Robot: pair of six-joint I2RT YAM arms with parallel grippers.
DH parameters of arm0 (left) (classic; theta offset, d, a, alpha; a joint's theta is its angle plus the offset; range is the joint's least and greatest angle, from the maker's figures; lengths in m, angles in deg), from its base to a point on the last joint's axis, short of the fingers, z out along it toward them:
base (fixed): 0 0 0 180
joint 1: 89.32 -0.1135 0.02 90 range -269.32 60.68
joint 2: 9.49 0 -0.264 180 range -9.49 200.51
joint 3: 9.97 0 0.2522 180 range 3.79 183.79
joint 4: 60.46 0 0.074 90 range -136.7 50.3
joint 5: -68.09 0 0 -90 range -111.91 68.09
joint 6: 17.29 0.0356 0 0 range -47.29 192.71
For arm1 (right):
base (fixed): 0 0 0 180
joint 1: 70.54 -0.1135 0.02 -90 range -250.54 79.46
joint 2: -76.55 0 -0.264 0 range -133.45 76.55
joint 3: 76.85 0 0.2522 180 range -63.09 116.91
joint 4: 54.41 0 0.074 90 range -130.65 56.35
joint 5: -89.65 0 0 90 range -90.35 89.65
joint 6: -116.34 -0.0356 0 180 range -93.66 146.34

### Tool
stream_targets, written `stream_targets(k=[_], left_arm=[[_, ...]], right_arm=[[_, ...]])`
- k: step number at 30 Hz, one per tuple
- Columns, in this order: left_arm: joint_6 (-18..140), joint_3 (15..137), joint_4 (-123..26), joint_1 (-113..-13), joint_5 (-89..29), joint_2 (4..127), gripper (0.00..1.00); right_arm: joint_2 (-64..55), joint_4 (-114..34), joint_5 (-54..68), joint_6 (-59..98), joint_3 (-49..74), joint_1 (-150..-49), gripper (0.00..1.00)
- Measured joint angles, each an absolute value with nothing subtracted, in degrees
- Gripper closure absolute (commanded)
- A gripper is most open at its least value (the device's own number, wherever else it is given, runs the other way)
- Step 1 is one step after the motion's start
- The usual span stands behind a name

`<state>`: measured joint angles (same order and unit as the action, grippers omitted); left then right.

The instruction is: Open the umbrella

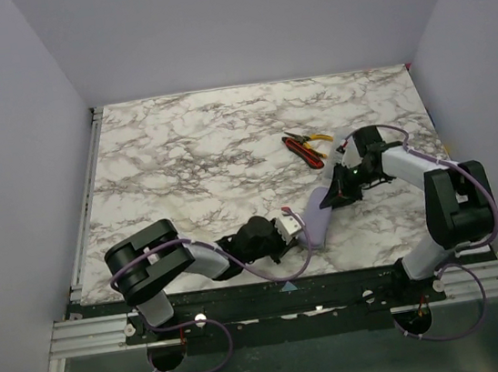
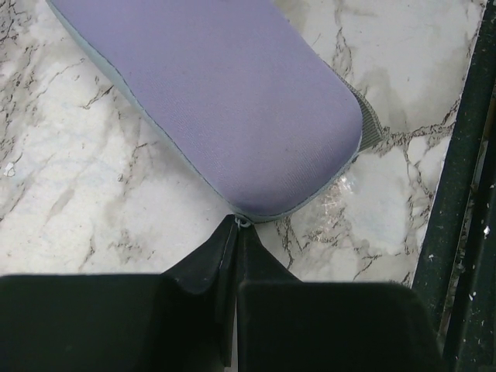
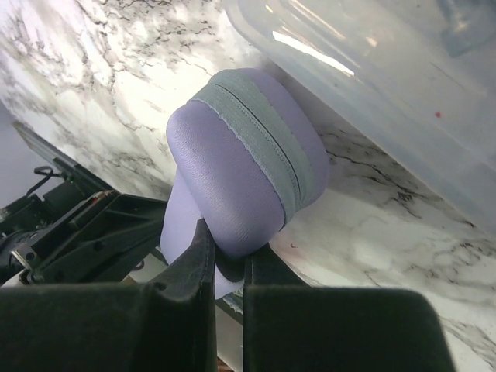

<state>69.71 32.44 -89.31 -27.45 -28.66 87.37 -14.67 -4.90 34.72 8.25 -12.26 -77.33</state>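
Observation:
The umbrella, in its lavender oval hard-shell case (image 1: 317,215), lies on the marble table (image 1: 190,157), near the front edge. My left gripper (image 1: 293,226) is at its near end, shut with the small metal zipper ring (image 2: 242,222) at its fingertips (image 2: 225,248). In the left wrist view the case (image 2: 225,93) fills the top, with the left gripper (image 2: 237,226) below it. My right gripper (image 1: 331,195) is at the far end. In the right wrist view that gripper (image 3: 231,256) is pinched on the lower edge of the case (image 3: 232,170), beside its grey zipper band.
Yellow-handled pliers (image 1: 304,148) and a red tool lie behind the case, at the middle right of the table. A translucent plastic surface (image 3: 387,77) crosses the top right of the right wrist view. The black front rail (image 2: 457,194) runs close to the case's near end.

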Motion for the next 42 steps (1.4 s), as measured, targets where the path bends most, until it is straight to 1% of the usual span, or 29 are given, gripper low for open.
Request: stream_targets(k=[4,7,8,9,10,12,14,16,18,23,25,28,32,33,36,40,42], left_arm=[[72.2,31.5,-89.9,-27.5,-29.2,86.6,1.00],[74.9,30.6,-91.2,-27.5,-29.7,86.3,1.00],[75.7,30.6,-91.2,-27.5,-29.7,86.3,1.00],[76.3,30.6,-91.1,-27.5,-29.7,86.3,1.00],[76.6,30.6,-91.1,-27.6,-29.7,86.3,1.00],[77.0,30.6,-91.1,-27.7,-30.0,86.3,1.00],[77.0,31.1,-91.1,-27.7,-30.4,86.5,1.00],[76.9,32.3,-91.1,-27.2,-30.5,87.4,1.00],[76.5,33.8,-91.2,-26.6,-30.4,88.3,1.00],[74.7,36.1,-91.3,-26.3,-30.3,89.4,1.00],[74.3,36.1,-91.2,-26.3,-30.3,89.4,1.00],[74.0,36.1,-91.2,-26.3,-30.3,89.4,1.00],[73.7,36.1,-91.1,-26.3,-30.3,89.5,1.00],[73.6,36.1,-91.1,-26.3,-30.3,89.5,1.00],[72.9,36.1,-91.1,-26.3,-30.3,89.6,1.00],[71.9,36.1,-90.6,-26.3,-30.2,90.4,1.00],[71.3,36.2,-90.5,-26.3,-30.2,91.0,1.00]], right_arm=[[-16.8,-5.5,38.0,10.6,-11.3,-77.3,0.99],[-20.3,-4.2,40.1,15.8,-7.4,-78.9,0.99],[-21.5,-3.6,40.6,17.7,-5.7,-79.6,0.97],[-22.9,-3.0,41.2,19.8,-3.8,-80.3,0.93],[-24.2,-2.6,41.6,21.9,-1.9,-80.9,0.87],[-26.3,-1.5,42.5,25.9,1.2,-82.2,0.67],[-27.6,-0.6,43.0,29.3,3.4,-83.4,0.40],[-28.6,0.0,42.9,33.2,5.5,-84.2,0.30],[-28.9,0.8,42.8,35.5,6.8,-84.7,0.25],[-28.0,5.8,42.2,39.6,9.1,-84.7,0.24],[-26.8,7.6,41.6,39.9,8.7,-84.7,0.25],[-25.2,8.3,41.0,39.8,6.9,-84.7,0.28],[-25.1,8.4,40.6,38.5,3.5,-84.7,0.28],[-25.1,8.5,40.5,38.4,2.7,-84.7,0.30],[-25.1,8.5,40.4,38.3,1.2,-84.7,0.40],[-25.3,8.4,40.5,38.7,-0.4,-84.7,0.62],[-25.9,8.4,40.5,39.3,-0.5,-84.7,0.71]])
